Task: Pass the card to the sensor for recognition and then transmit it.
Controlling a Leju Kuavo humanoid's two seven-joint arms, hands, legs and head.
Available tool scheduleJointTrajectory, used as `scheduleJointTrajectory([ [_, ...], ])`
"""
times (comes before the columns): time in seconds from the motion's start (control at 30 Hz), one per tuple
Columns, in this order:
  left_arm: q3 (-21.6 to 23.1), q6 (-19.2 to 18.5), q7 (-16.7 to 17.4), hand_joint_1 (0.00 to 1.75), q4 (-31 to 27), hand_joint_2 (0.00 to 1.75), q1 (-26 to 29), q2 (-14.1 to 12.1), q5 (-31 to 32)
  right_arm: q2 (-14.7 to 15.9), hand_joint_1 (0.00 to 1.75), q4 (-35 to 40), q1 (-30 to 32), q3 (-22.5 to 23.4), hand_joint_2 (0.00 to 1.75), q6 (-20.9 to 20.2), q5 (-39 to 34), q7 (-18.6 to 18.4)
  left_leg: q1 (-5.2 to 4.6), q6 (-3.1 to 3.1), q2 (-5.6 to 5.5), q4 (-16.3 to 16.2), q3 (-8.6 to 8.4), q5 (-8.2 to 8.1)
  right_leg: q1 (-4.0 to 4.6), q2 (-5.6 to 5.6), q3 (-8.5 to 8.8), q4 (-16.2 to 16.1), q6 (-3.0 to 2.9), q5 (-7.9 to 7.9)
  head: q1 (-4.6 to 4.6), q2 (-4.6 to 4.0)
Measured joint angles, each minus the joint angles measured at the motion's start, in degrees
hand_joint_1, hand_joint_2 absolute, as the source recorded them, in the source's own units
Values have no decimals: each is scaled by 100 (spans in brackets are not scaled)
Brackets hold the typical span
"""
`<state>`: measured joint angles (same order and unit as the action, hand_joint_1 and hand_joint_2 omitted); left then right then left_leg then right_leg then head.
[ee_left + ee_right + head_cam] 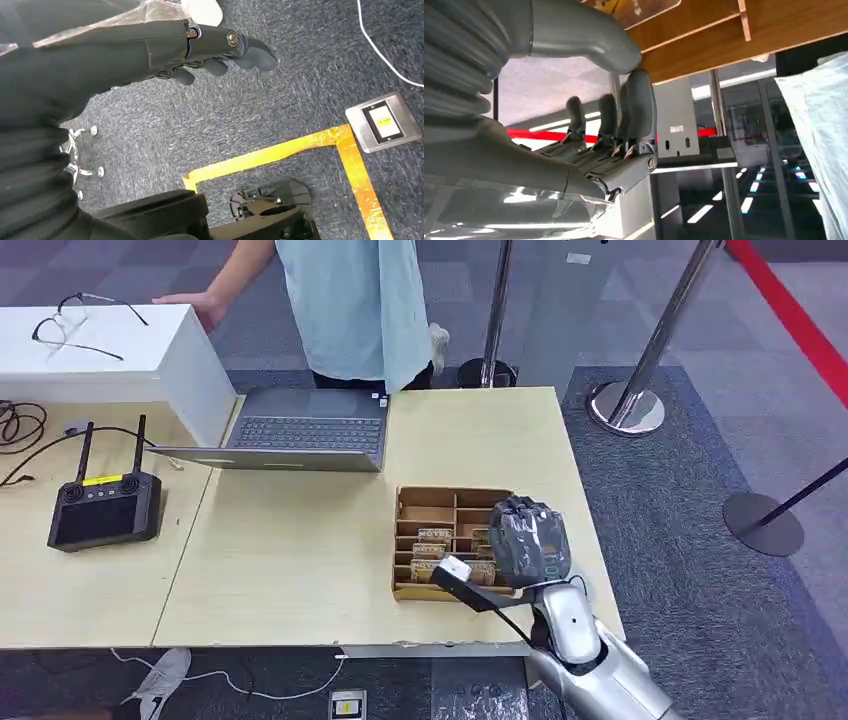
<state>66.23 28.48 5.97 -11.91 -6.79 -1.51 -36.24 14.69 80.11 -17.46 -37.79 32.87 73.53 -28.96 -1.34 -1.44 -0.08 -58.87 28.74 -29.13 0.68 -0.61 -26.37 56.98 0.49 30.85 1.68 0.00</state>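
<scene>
A brown cardboard organizer (425, 502) stands on the table's right part, with several tan cards (432, 534) upright in its slots. My right hand (528, 538) hovers over the organizer's right side, back facing up. In the right wrist view, the hand (614, 145) has its fingers bent, the thumb and index fingertips together, holding nothing. The organizer's wooden-looking wall (724, 35) lies close beside the thumb. My left hand (210, 45) hangs over the carpet with loosely extended fingers and nothing in it.
An open laptop (300, 430) lies behind the organizer. A person (350, 300) stands at the far edge, with one hand on a white box (120, 355) that carries glasses (75, 320). A black controller (103, 508) sits at left. Stanchion bases (628, 405) stand to the right.
</scene>
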Motion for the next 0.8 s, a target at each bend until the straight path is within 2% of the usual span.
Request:
scheduleJointTrajectory([
  [0.17,0,4,-15,0,0,175,0,7,0,0,106,-85,16,2,175,15,-28,17,0,0,0,0,0,0,0,0,0,0,0,0,0,0],
  [0.3,0,4,-15,0,0,175,0,18,0,-4,122,-171,19,0,175,40,-155,55,0,0,0,0,0,0,0,0,0,0,0,0,0,0],
  [0.47,0,4,-15,0,0,175,0,33,0,-4,120,-273,23,0,175,94,-216,70,0,0,0,0,0,0,0,0,0,0,0,0,0,0],
  [0.53,0,4,-15,0,0,175,0,35,0,-4,126,-313,23,0,175,103,-234,74,0,0,0,0,0,0,0,0,0,0,0,0,0,0],
  [0.8,0,4,-13,0,0,175,0,40,0,-7,108,-450,27,0,175,171,-310,85,0,0,0,0,0,0,0,0,0,0,0,0,0,0],
])
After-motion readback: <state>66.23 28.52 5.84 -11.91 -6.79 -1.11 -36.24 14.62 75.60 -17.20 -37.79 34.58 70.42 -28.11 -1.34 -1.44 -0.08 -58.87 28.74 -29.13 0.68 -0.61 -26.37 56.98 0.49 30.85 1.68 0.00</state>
